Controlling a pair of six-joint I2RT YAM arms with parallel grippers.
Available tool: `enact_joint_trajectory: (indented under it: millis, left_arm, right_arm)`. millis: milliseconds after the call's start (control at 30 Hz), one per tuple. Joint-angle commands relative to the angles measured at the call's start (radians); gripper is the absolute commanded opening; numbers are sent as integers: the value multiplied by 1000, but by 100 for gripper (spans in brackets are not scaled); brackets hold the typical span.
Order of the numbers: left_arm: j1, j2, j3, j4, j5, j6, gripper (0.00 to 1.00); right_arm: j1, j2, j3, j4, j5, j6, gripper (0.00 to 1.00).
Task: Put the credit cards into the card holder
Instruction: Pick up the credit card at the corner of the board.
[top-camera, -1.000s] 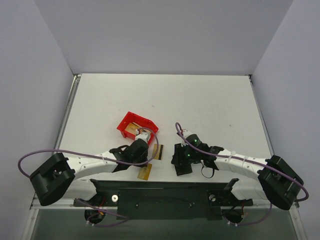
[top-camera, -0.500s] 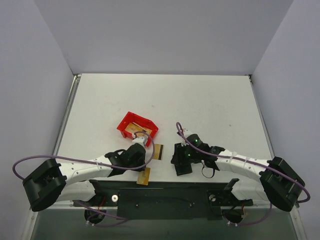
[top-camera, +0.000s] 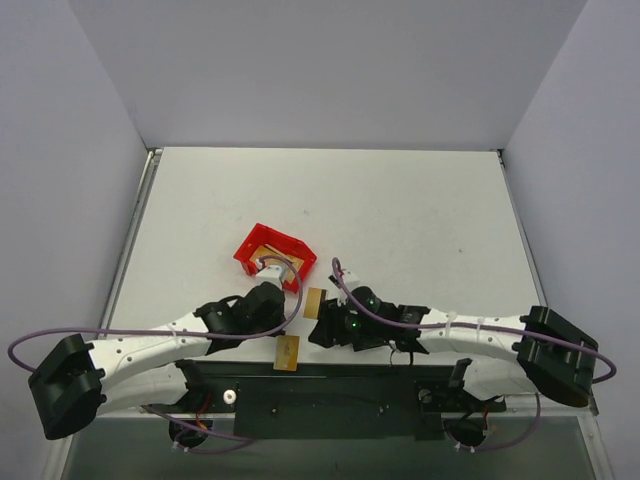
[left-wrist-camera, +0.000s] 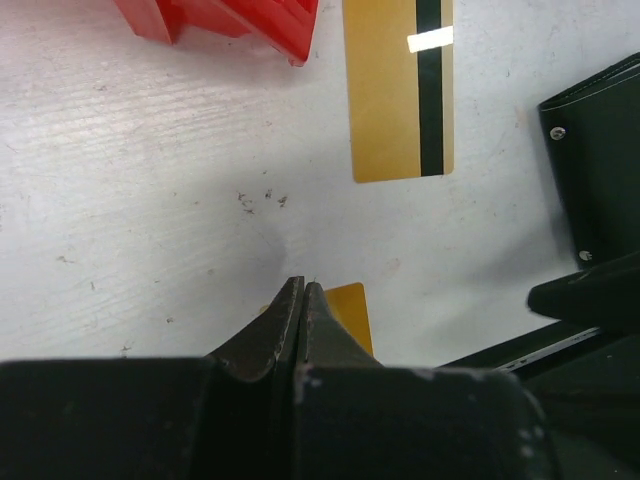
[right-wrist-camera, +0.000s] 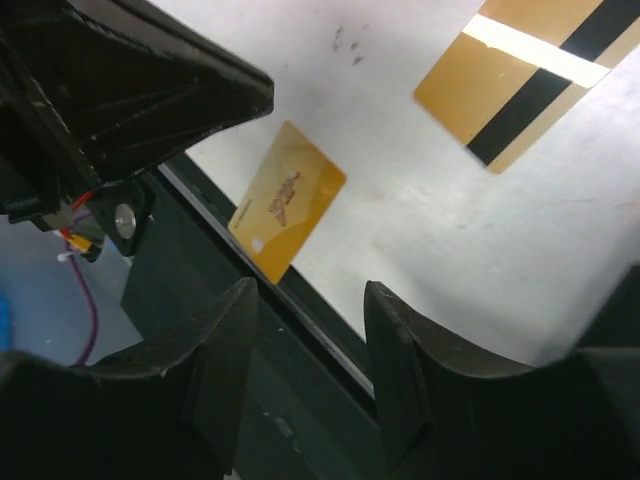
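A black rail (top-camera: 330, 395) runs along the near edge of the white table (top-camera: 420, 220). A plain card (right-wrist-camera: 287, 200) lies at that edge, one corner over the rail. The left claw (left-wrist-camera: 300, 300) is pinched tight and empty, its tip at this card's edge. Just to its right, the right claw (right-wrist-camera: 312, 340) stands partly spread, holding nothing. It is close by the black wallet (left-wrist-camera: 600, 160); whether they touch I cannot tell. Beyond, a striped card (left-wrist-camera: 398, 90) lies flat, stripe up. Farther left, a red bin (top-camera: 246, 256) holds more cards (top-camera: 262, 252). The tabletop is scuffed and speckled, and pale grey walls (top-camera: 330, 70) close three sides.
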Motion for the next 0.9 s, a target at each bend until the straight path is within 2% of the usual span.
enact_joint_trajectory:
  millis: [0, 67, 333, 633, 867]
  left_arm:
    - [3, -66, 5, -45, -24, -16, 0]
    - [6, -83, -11, -54, -21, -24, 0]
    - [9, -106, -29, -117, -6, -45, 0]
    - [9, -110, -91, -79, 29, -79, 0]
    - [8, -70, -118, -12, 78, -79, 0]
  right_arm:
    - [99, 68, -73, 204, 87, 260, 45]
    - [149, 97, -85, 239, 123, 310, 48]
    - [277, 211, -106, 388, 224, 485, 49]
    - [294, 358, -139, 540, 238, 601, 46]
    - [274, 444, -134, 644, 227, 631, 43]
